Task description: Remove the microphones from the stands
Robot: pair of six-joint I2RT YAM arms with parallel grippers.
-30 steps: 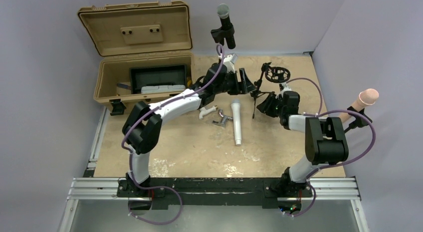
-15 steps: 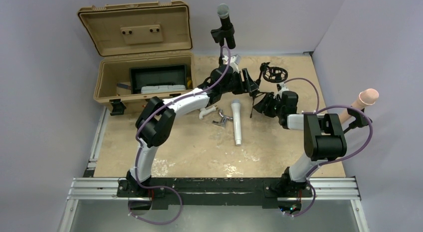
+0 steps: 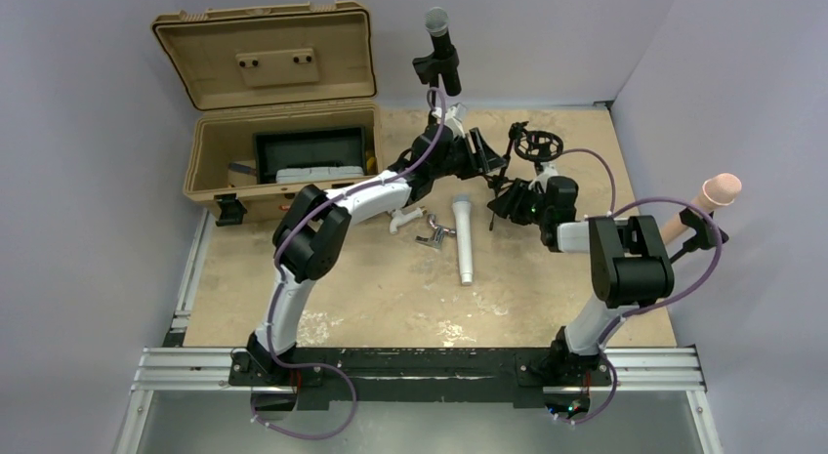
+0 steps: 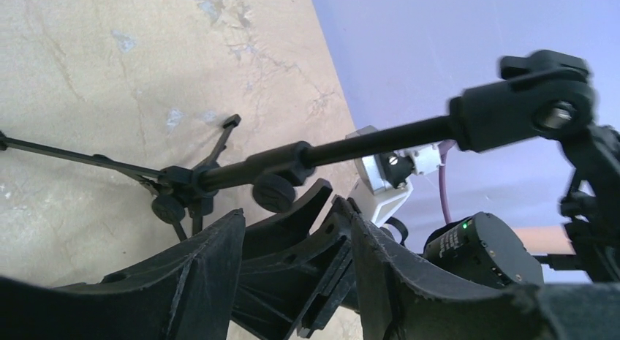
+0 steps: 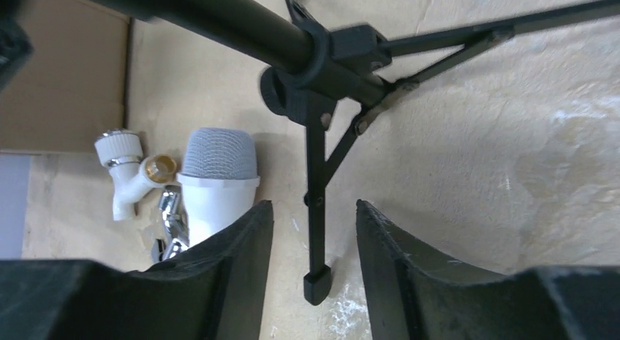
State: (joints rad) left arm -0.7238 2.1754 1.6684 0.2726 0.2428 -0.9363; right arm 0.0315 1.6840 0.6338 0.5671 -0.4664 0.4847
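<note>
Since a second ago your left arm has reached further toward the upper middle of the overhead view. Its elbow has swung right, and the left gripper now sits just beside the thin black tripod stand. Your right gripper has edged left toward the stand's base. The long white microphone with the grey mesh head has not moved. It lies flat on the beige worktop, left of the stand and off it. A black microphone with a grey mesh head stands clamped upright in a clip at the top edge. Only the left wrist view shows that gripper's fingers standing apart and empty, with the stand's rod crossing just beyond them. Only the right wrist view shows the right gripper open too. One tripod leg appears in the gap between its fingers, though you cannot tell whether they touch it. A white plastic pipe fitting lies beside the white microphone's head.
</note>
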